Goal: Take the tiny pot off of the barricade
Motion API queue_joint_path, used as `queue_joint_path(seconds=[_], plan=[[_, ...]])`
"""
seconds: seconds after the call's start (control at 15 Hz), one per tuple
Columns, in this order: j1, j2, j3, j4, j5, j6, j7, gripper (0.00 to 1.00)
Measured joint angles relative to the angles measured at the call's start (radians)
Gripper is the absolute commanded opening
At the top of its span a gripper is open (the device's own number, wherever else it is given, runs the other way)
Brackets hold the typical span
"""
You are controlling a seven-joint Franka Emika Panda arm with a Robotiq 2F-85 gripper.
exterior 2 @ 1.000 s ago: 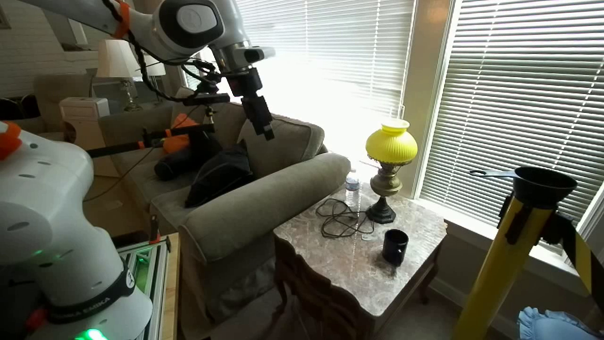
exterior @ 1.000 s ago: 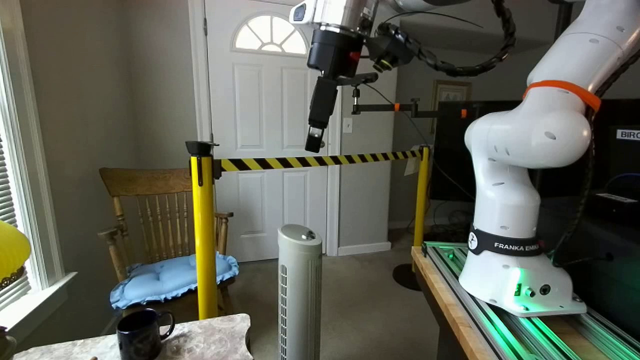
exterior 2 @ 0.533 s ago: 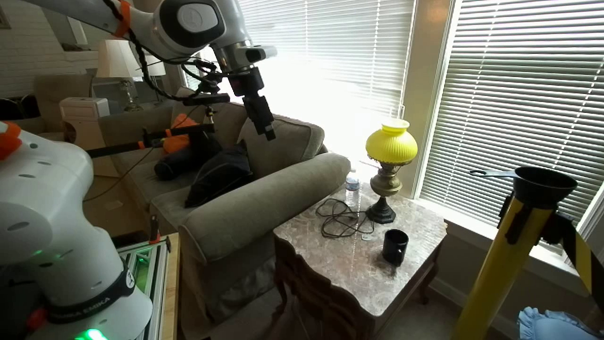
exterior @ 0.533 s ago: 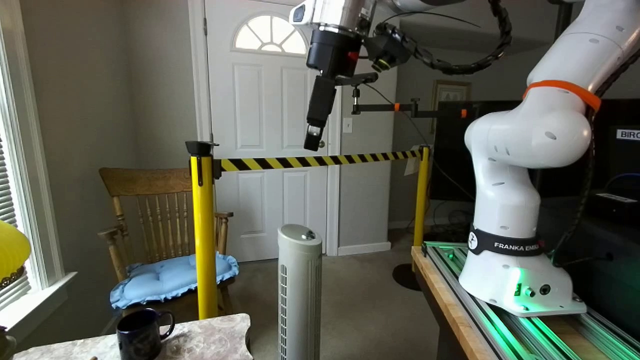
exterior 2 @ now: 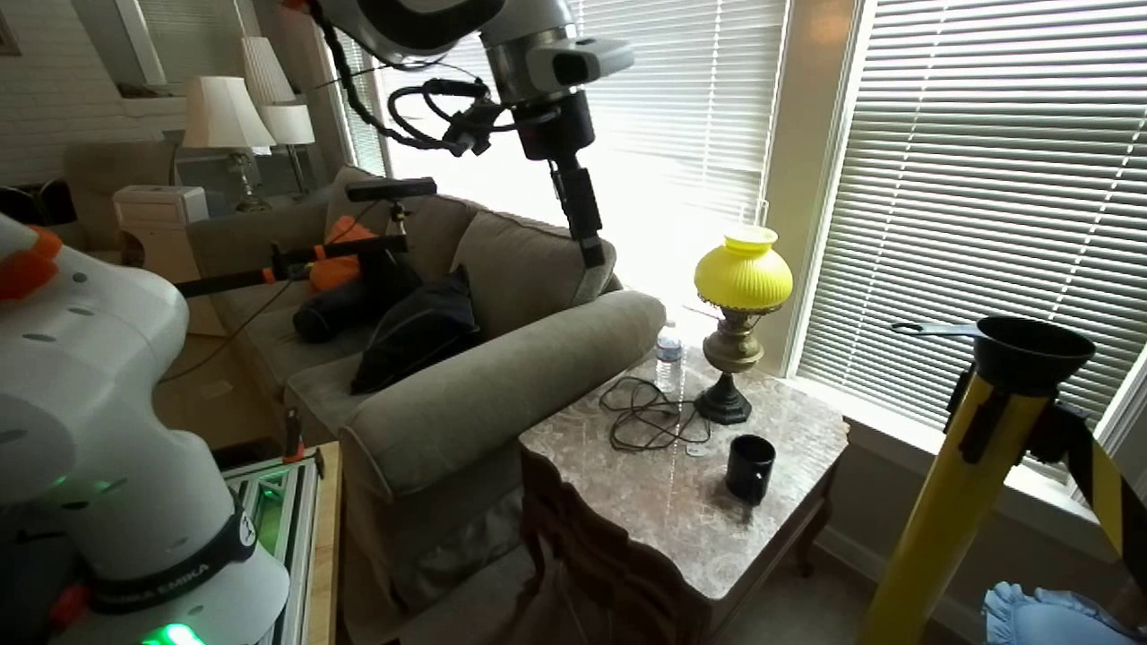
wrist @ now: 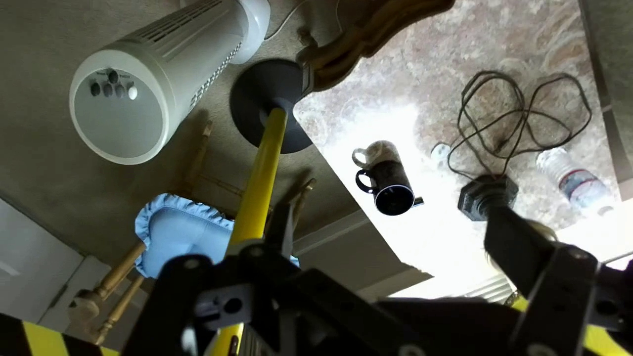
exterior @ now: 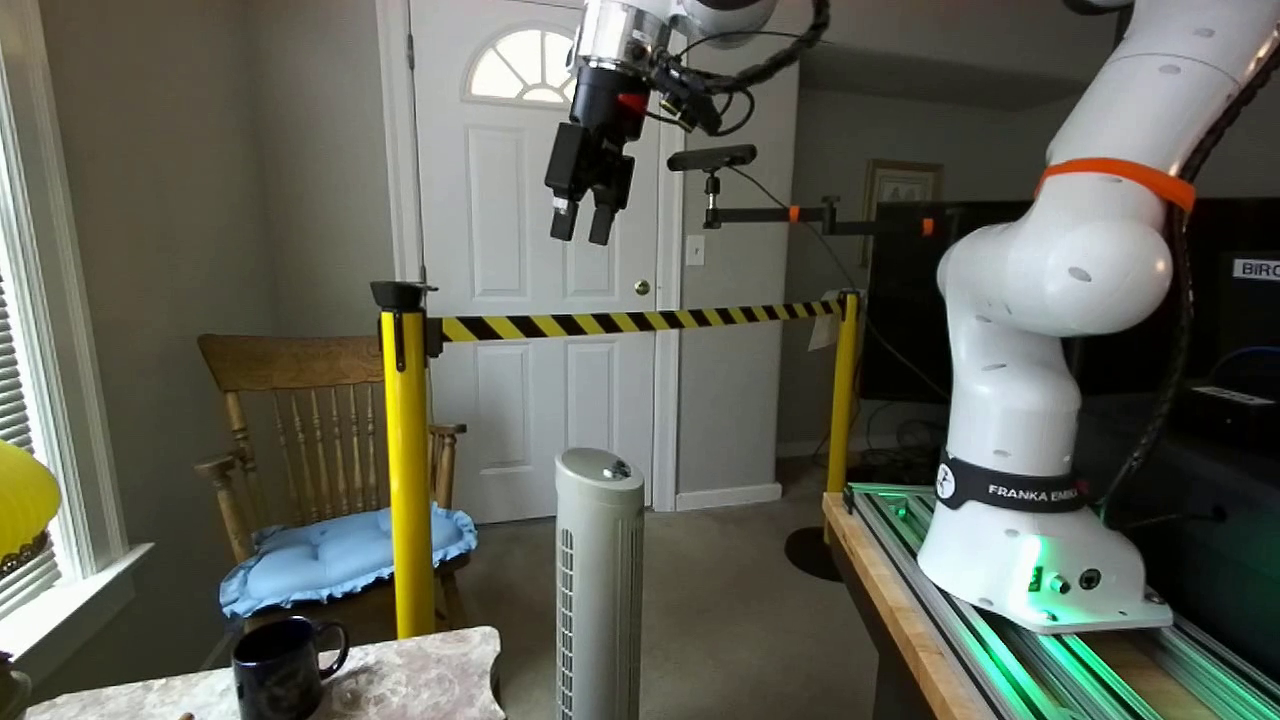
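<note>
The tiny pot (exterior: 398,296) is black and sits upright on top of the near yellow post of the barricade (exterior: 408,470). In an exterior view the pot (exterior 2: 1030,354) shows its open rim and a flat handle pointing left, above the barricade's post (exterior 2: 950,511). My gripper (exterior: 582,225) is open and empty, in the air above the striped tape and apart from the pot. It also hangs high in an exterior view (exterior 2: 591,251), well left of the pot. In the wrist view the fingers (wrist: 390,232) are wide apart; the barricade's post (wrist: 262,183) passes behind one finger, and the pot is hidden.
A grey tower fan (exterior: 600,580) stands in front of the tape. A marble-topped table (exterior 2: 645,502) holds a black mug (exterior 2: 750,468), a yellow lamp (exterior 2: 744,273), a bottle (exterior 2: 669,358) and a cable. A wooden chair (exterior: 300,360) with a blue cushion stands behind the near post.
The arm has swung out toward the near post's side. The gripper has moved left and up in an exterior view, and has turned so both fingers show. The pot has not moved.
</note>
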State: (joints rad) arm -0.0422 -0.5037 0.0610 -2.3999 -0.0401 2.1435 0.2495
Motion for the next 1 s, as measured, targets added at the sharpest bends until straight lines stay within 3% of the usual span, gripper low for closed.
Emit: queue_joint_path(seconds=[0.2, 0.4, 1.0], plan=[[-0.001, 0.112, -0.058, 0.11, 0.065, 0.0, -0.036, 1.0], [-0.001, 0.212, -0.073, 0.195, 0.083, 0.0, -0.038, 1.0], [-0.029, 0.324, -0.081, 0.274, 0.061, 0.001, -0.001, 1.0]])
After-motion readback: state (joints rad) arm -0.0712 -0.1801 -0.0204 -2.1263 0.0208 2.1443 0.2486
